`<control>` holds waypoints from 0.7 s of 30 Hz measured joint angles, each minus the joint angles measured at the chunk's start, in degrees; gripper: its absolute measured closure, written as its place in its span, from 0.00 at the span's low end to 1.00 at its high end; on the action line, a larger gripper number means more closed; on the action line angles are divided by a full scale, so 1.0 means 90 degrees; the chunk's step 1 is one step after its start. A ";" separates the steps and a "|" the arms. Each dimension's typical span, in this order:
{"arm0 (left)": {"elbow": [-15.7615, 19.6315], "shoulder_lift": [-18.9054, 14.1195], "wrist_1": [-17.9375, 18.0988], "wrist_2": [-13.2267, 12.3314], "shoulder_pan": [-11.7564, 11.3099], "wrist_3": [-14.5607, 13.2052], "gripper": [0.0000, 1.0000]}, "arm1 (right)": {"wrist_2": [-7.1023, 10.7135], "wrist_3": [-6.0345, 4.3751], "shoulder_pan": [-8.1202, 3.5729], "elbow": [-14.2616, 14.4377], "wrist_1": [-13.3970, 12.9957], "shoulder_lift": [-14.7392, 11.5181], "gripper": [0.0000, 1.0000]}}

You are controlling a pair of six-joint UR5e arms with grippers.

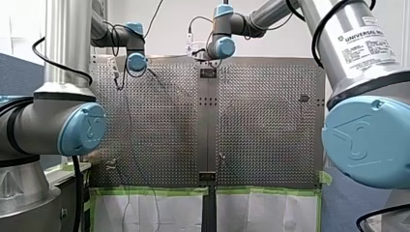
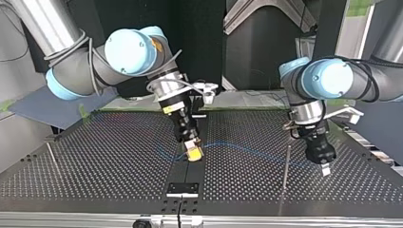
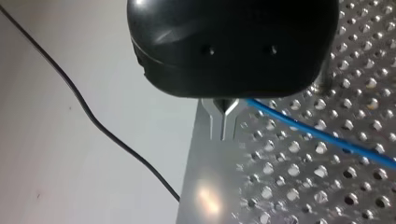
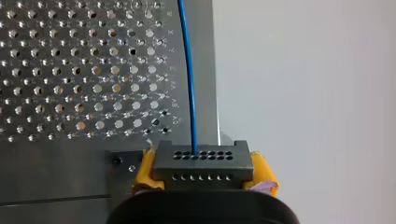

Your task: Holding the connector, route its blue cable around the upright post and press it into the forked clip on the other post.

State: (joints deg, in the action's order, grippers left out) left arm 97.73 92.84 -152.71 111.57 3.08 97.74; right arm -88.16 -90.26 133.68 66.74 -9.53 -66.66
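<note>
Two yellow pads of my right gripper clamp the black, hole-dotted rectangular connector; my left gripper, flat metal fingers together, pinches the thin blue cable

Glare spot on table; top view backdrop dark.

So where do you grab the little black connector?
Grip the connector by its two short ends, from the back, opposite where the blue cable leaves. Those ends are flat and parallel; the yellow pads of my right gripper clamp them now.
</note>
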 joint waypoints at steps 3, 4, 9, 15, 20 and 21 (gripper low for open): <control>-0.0001 0.0021 0.0030 -0.0110 -0.0094 0.0130 1.00 | 0.0000 0.0010 -0.0015 -0.0095 0.0070 0.0093 1.00; -0.0002 0.0024 0.0034 -0.0135 -0.0119 0.0156 1.00 | -0.0001 0.0010 -0.0017 -0.0112 0.0083 0.0115 1.00; -0.0002 0.0036 0.0049 -0.0250 -0.0215 0.0230 1.00 | -0.0013 0.0013 -0.0019 -0.0146 0.0103 0.0193 1.00; -0.0009 0.0131 0.0082 -0.0440 -0.0330 0.0329 1.00 | -0.0019 0.0035 -0.0023 -0.0150 0.0101 0.0251 1.00; -0.0011 0.0359 0.0054 -0.0683 -0.0367 0.0353 1.00 | -0.0021 0.0048 -0.0027 -0.0150 0.0094 0.0342 1.00; -0.0017 0.0419 0.0074 -0.0745 -0.0374 0.0358 1.00 | -0.0024 0.0050 -0.0031 -0.0150 0.0090 0.0363 1.00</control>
State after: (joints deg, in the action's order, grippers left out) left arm 97.58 96.61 -152.04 104.87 -0.29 100.96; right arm -88.38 -89.81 133.40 65.39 -8.72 -63.39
